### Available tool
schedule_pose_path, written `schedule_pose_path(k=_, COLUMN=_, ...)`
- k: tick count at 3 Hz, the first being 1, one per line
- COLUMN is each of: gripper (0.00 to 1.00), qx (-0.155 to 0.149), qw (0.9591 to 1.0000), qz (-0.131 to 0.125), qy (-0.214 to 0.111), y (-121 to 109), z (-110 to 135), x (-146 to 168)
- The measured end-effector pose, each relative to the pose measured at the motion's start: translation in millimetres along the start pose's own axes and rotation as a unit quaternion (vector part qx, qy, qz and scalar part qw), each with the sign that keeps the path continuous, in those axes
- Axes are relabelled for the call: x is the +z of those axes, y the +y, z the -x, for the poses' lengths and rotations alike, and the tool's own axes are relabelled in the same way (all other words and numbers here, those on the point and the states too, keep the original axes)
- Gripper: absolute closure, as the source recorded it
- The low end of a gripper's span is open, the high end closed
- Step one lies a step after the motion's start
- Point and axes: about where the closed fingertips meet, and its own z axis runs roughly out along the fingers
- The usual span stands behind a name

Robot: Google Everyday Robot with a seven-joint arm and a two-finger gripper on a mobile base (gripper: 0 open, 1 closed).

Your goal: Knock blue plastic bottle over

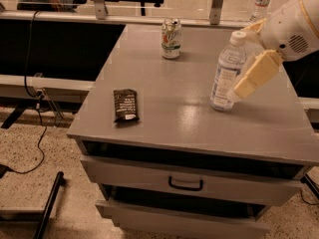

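Note:
The blue plastic bottle (227, 71) stands on the right half of the grey cabinet top (164, 108). It is clear and bluish with a white cap and a white-and-blue label, and it looks upright or barely tilted. My gripper (251, 76), cream-coloured below a white wrist housing (291, 26), comes in from the upper right. It rests against the bottle's right side at label height. It holds nothing that I can see.
A green-and-white soda can (171, 39) stands at the back middle of the top. A dark snack packet (125, 104) lies near the front left. A small bottle (262, 1) stands far back on the right. Drawers with a black handle (185, 184) are below.

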Motion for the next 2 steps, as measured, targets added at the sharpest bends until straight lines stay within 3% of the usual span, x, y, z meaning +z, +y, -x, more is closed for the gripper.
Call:
schedule_pose_path(k=1, gripper=0.15, qx=-0.019, qw=0.9995, qz=-0.001, qy=-0.023, y=-6.1, z=2.1, x=21.7)
schedule_pose_path(k=2, gripper=0.38, qx=-0.027, qw=0.9990, qz=0.003, qy=-0.036, y=-14.3, z=0.0, x=47.9)
